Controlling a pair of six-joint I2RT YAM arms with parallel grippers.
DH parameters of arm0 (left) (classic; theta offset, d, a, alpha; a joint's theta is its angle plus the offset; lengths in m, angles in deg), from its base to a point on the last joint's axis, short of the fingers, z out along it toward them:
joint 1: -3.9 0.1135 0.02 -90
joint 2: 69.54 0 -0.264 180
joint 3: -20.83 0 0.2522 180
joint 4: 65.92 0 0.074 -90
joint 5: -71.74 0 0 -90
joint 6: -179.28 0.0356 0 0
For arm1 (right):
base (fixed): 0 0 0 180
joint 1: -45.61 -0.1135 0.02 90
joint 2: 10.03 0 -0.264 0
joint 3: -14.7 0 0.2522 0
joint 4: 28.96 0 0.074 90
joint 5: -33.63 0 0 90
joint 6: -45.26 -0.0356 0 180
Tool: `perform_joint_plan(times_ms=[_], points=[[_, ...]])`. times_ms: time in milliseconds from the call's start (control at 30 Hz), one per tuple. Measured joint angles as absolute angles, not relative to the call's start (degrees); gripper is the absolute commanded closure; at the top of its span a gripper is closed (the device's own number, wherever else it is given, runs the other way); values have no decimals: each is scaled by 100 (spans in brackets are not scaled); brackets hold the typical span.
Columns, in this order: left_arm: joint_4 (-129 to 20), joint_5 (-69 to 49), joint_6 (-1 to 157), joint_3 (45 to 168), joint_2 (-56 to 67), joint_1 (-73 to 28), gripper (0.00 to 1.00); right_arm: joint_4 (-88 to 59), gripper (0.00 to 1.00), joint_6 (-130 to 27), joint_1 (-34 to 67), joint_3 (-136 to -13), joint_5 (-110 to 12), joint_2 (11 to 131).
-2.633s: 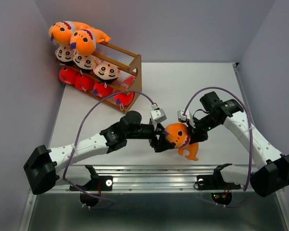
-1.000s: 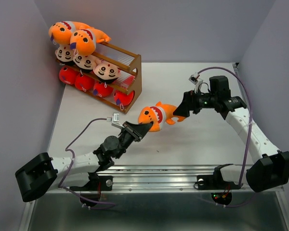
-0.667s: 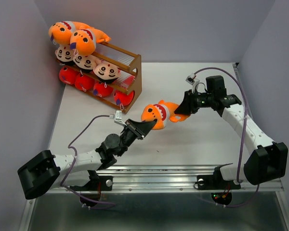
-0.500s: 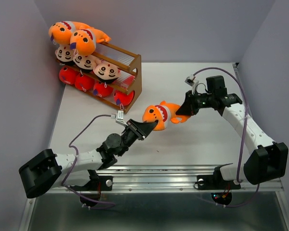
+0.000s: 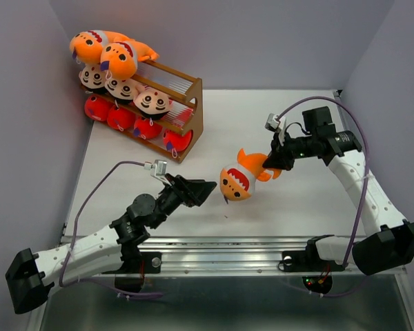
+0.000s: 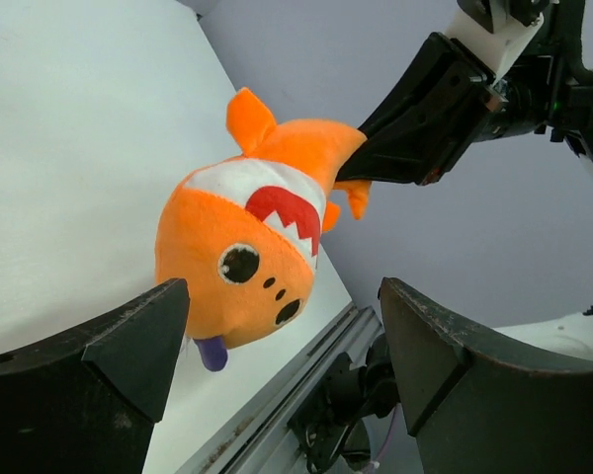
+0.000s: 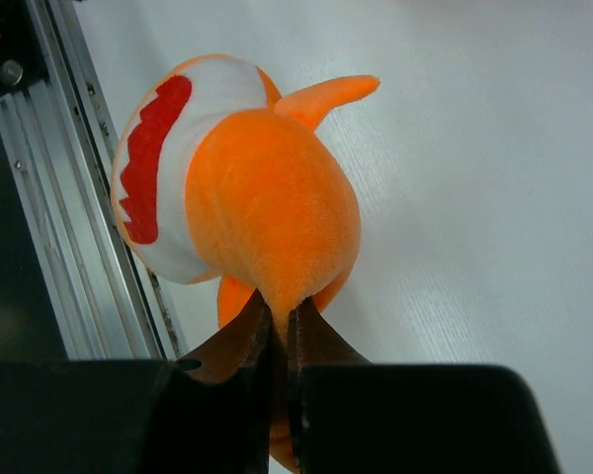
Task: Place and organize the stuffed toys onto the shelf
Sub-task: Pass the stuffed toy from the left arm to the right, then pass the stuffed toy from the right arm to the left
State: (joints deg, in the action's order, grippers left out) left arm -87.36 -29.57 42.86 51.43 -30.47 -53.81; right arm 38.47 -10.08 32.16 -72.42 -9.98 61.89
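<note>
Shark [image 5: 236, 181] looks like light, squishy plush, so a pinch on the tail should do. The right gripper [image 5: 270, 163] is clamped there, arm stretched inward, toy dangling nose-down above the table [image 5: 303, 124], well apart from the shelf [image 5: 193, 110]. Left gripper [image 5: 208, 192] points at its face from just beside it, jaws wide apart, touching nothing.

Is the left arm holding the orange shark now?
No, the left fingers stand wide open beside the orange shark, which hangs from the right fingers.
</note>
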Motion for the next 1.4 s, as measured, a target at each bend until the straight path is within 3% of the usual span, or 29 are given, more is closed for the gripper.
perform_joint_plan(times_ms=[167, 433, 700, 900, 1033, 1133, 1233, 1333, 1367, 1400], points=[[-8398, -2555, 4267, 5143, -3196, -5283, 12, 4280, 99, -534, 3213, -7286, -742, 6349], [-8413, -1967, 3902, 5143, -2053, -5270, 12, 4389, 99, -488, 3213, -7325, -456, 6572], [-8970, -1548, 3620, 5143, -1718, -5263, 12, 4088, 99, -855, 3213, -7327, -399, 6428], [-9272, -1436, 3464, 5143, -1598, -5263, 18, 3952, 99, -989, 3213, -7323, -257, 6406], [-9351, -1425, 3403, 5143, -1469, -5263, 27, 3935, 99, -1002, 3216, -7308, -115, 6406], [-9355, -1469, 3381, 5143, -1336, -5263, 43, 3919, 99, -1002, 3216, -7225, 32, 6375], [-9351, -1548, 3375, 5145, -1255, -5263, 51, 3908, 99, -997, 3216, -7144, 82, 6362], [-9351, -1604, 3401, 5163, -1226, -5263, 66, 3915, 99, -982, 3216, -7039, 124, 6332], [-9351, -1615, 3410, 5174, -1222, -5263, 81, 3917, 99, -978, 3216, -7013, 130, 6321], [-9346, -1620, 3423, 5191, -1218, -5263, 90, 3913, 99, -956, 3216, -6982, 156, 6310]])
